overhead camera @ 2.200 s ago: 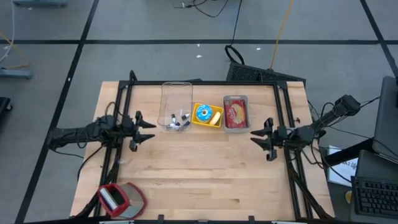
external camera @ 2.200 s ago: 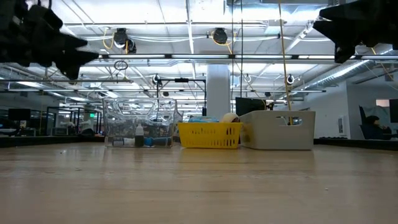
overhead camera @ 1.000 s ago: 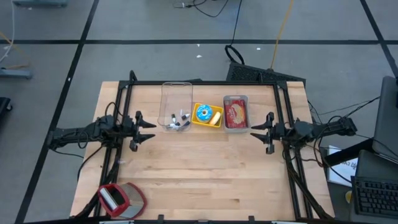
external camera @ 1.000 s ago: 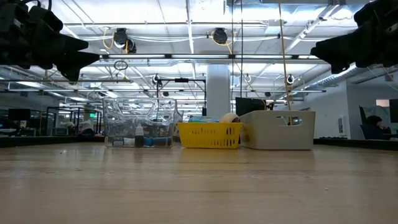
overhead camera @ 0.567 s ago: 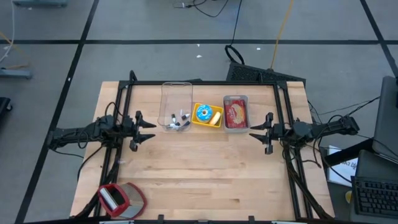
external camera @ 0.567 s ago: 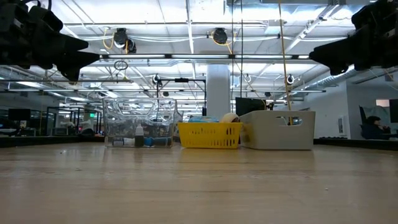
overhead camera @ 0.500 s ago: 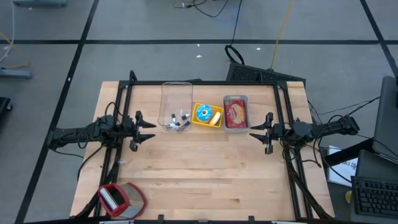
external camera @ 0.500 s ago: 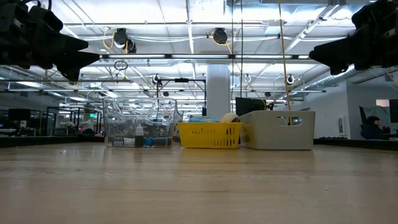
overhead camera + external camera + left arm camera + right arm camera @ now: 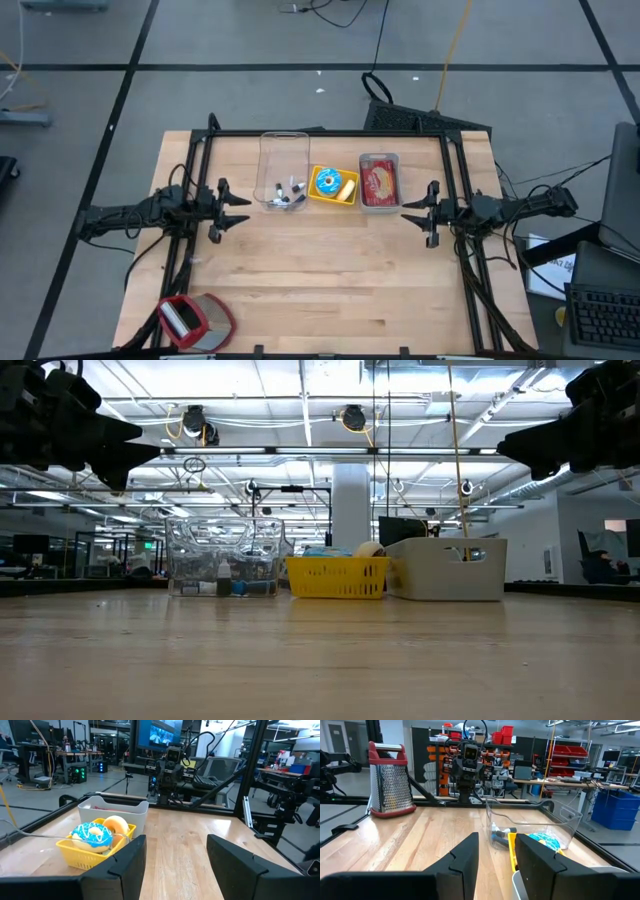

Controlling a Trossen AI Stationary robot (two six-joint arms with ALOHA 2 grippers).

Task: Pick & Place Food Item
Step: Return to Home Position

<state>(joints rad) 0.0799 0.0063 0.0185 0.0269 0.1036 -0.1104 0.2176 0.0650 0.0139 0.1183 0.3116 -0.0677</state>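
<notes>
The table (image 9: 330, 270) is smooth matt wood. The transparent bin (image 9: 283, 150), upper centre, is glossy clear plastic; yellow basket (image 9: 337, 577), latticed plastic; grey bin (image 9: 450, 570), matt plastic; grater (image 9: 185, 320), lower left, bright metal.

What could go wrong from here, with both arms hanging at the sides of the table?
The left arm hangs with open jaws near the clear bin; a careless swing might knock it and spill the small bottles inside.
The grater stands close to the edge of the table on the left arm's side; a bump could send it off.
The right arm, jaws open, hangs by the grey bin and could clip it likewise.
</notes>
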